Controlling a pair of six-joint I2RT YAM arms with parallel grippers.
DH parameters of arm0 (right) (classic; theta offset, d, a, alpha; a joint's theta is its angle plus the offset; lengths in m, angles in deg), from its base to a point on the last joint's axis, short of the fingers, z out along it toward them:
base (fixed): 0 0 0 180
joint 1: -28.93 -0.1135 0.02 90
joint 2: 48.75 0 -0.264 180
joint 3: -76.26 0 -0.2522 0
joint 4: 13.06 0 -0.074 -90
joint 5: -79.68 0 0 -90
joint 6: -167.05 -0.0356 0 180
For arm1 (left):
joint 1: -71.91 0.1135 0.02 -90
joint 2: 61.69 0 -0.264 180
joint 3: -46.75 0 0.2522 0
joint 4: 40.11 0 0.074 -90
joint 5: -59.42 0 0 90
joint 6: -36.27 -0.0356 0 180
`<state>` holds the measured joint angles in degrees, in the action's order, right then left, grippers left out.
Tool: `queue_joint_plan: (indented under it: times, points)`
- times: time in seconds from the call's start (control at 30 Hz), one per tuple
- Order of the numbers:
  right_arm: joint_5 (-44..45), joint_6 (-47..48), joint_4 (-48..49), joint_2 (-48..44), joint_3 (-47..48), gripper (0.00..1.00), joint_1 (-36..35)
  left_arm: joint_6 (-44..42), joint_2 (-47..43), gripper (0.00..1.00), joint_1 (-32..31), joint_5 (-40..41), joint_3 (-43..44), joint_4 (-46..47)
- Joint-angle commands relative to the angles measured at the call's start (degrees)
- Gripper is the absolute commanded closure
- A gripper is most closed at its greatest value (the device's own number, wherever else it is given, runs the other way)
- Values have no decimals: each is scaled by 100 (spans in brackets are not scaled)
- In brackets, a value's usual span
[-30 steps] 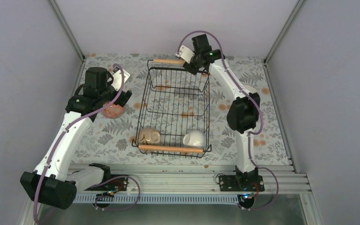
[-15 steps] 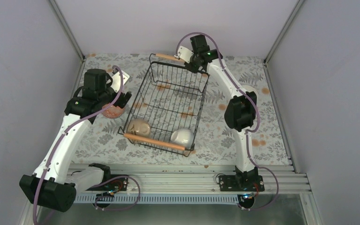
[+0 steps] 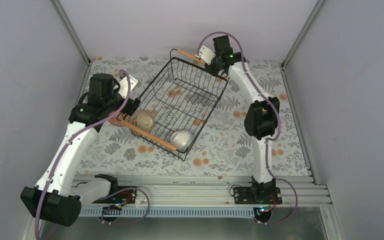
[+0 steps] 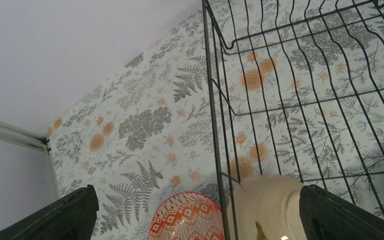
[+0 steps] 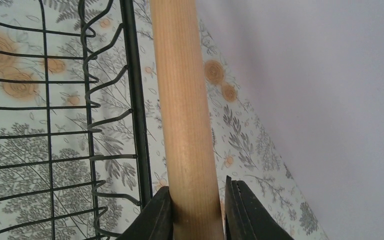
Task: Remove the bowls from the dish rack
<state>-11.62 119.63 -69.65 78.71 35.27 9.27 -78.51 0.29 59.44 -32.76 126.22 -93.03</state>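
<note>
The dish rack, a black wire basket, lies skewed on the table with its near end swung left. My right gripper is shut on the rack's far wooden handle, fingers on both sides of it. A beige bowl and a white bowl sit in the rack's near end behind the near handle. My left gripper is open above an orange patterned bowl on the table, just outside the rack wall. The beige bowl lies just inside it. The teal and blue-and-white bowls are out of view.
A floral tablecloth covers the table. Grey walls stand close on the left, the back and the right. The rack's near corner lies below my left gripper. The arm bases sit on a rail at the near edge.
The rack has swung round: its near end slid left toward my left gripper, carrying the beige and white bowls. My right gripper moved slightly right with the far handle. The left arm stayed.
</note>
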Motion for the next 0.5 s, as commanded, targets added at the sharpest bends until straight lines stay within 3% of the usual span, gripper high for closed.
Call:
queue_joint_plan:
  times: [0.0,0.3,0.47]
  points:
    - [159,-405,78,-145,-119,96,414,121,-9,0,28,-113,115,-31]
    - [335,-594,-132,20,185,96,874,271,101,0,32,-142,129,-21]
    - [253,-810,-204,-201,-167,96,1020,345,203,0,33,-45,222,-19]
